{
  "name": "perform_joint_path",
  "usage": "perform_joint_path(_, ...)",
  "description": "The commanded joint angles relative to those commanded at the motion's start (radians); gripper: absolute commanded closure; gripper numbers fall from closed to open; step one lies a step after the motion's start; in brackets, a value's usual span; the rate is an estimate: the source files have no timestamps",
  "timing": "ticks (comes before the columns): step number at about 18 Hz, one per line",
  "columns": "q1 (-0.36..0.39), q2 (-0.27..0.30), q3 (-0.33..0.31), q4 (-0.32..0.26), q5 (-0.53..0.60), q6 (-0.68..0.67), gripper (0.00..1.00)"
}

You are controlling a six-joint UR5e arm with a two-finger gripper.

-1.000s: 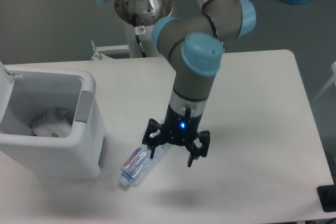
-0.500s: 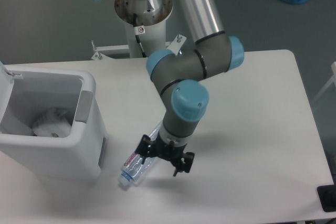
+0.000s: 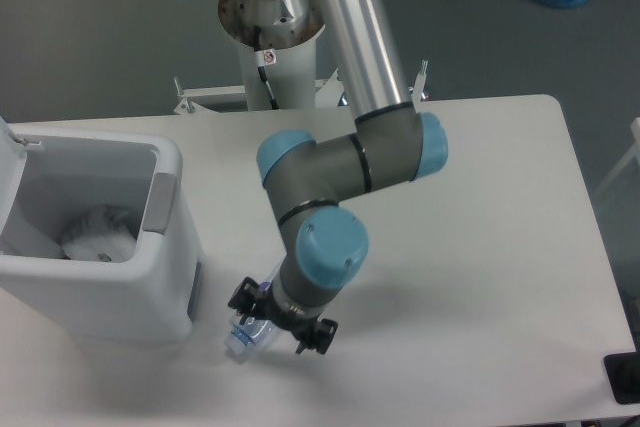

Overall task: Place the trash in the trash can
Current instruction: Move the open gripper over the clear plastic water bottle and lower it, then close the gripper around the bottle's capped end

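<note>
gripper (image 3: 280,320) now lower, astride bottle (image 3: 247,335), fingers spread

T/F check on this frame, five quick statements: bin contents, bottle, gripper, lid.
1. The trash can already holds a crumpled white wrapper. True.
2. The bottle lies inside the trash can. False: it lies on the table, beside the can.
3. The gripper is over the bottle, fingers either side. True.
4. The trash can's lid is closed. False: the can is open at the top.
5. The bottle has been lifted clear of the table. False: it rests on the table.
</note>
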Motion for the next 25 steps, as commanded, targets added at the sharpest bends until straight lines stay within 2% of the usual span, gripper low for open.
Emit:
perform_joint_path(4, -0.052, -0.028, 0.0, 0.012, 0.077, 0.005, 0.0)
perform_joint_path(10, -0.069, -0.051, 0.002, 0.02, 0.083, 0.005, 0.03)
perform_joint_path(13, -0.077, -0.057, 0.002, 0.014, 0.083, 0.005, 0.29)
perform_joint_path(17, -0.075, -0.06, 0.003, 0.012, 0.085, 0.002, 0.56)
perform_joint_path(21, -0.075, -0.049, 0.003, 0.011, 0.085, 0.003, 0.76)
perform_joint_path(25, -0.069, -0.023, 0.0, 0.006, 0.083, 0.005, 0.87)
